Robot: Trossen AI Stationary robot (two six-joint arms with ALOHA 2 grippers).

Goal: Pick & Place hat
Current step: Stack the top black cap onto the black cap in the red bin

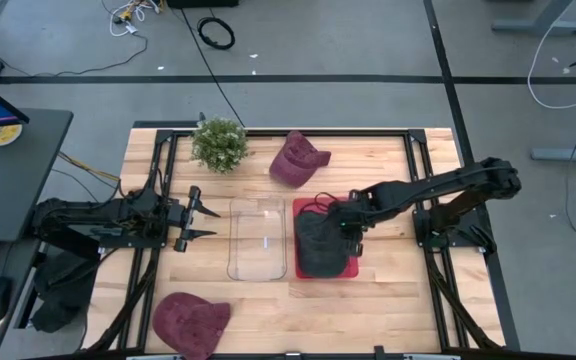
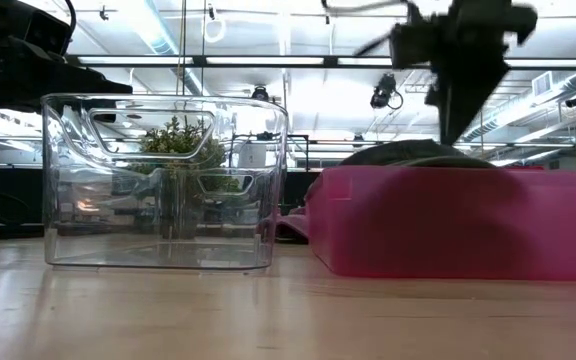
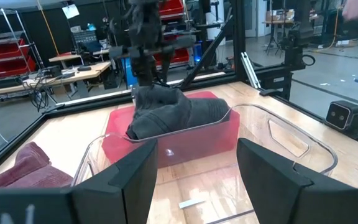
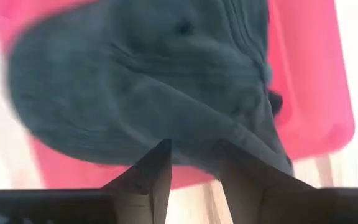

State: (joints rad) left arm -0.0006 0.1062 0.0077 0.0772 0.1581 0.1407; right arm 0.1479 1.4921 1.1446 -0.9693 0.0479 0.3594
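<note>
Right gripper [image 1: 349, 224] jaws part-open over dark hat [image 1: 320, 243] in pink bin [image 1: 299, 206], table centre-3 o'clock; grip unclear. Risk: hat snags, drags out as arm lifts w/ fabric

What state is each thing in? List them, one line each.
dark grey hat: lying crumpled in the red bin, bulging above its rim
red bin: upright, holding the grey hat
clear bin: upright, no hat in it
maroon hat by the plant: lying on the table
maroon hat at the near edge: lying on the table
right end effector: over the grey hat, partly open
left end effector: open, beside the clear bin
</note>
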